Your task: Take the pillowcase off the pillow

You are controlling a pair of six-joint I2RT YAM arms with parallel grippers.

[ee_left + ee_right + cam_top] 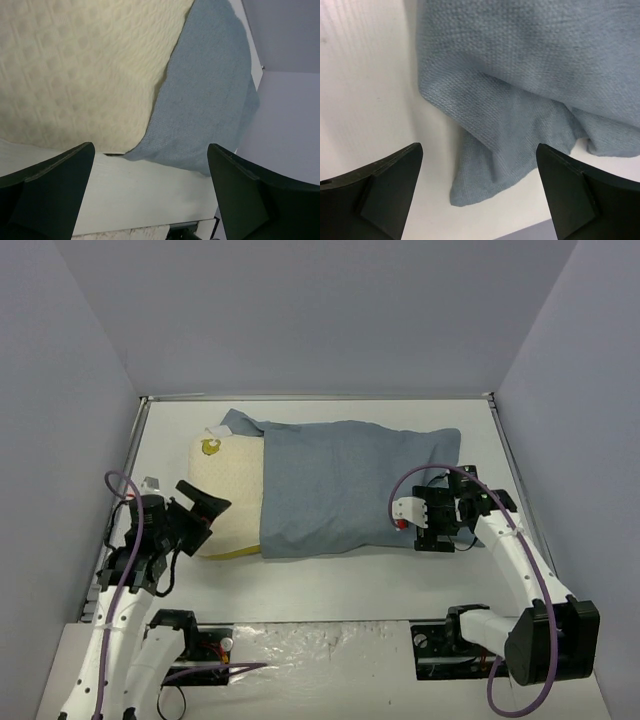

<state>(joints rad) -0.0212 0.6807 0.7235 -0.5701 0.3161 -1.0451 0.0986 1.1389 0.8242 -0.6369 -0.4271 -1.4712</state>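
Note:
The pillowcase lies plain grey-blue face up and covers the middle and right of the pillow. The cream dotted pillow sticks out of its left opening, with a yellow band along the near edge. My left gripper is open and empty at the pillow's bare near-left corner. In the left wrist view its jaws stand wide over the table, with the pillow and the cloth's edge ahead. My right gripper is open and empty beside the cloth's near-right corner, which lies loose between its jaws.
The white table is boxed in by grey walls at the left, back and right. A raised rail runs along the back edge. The arm bases and cables sit along the near edge.

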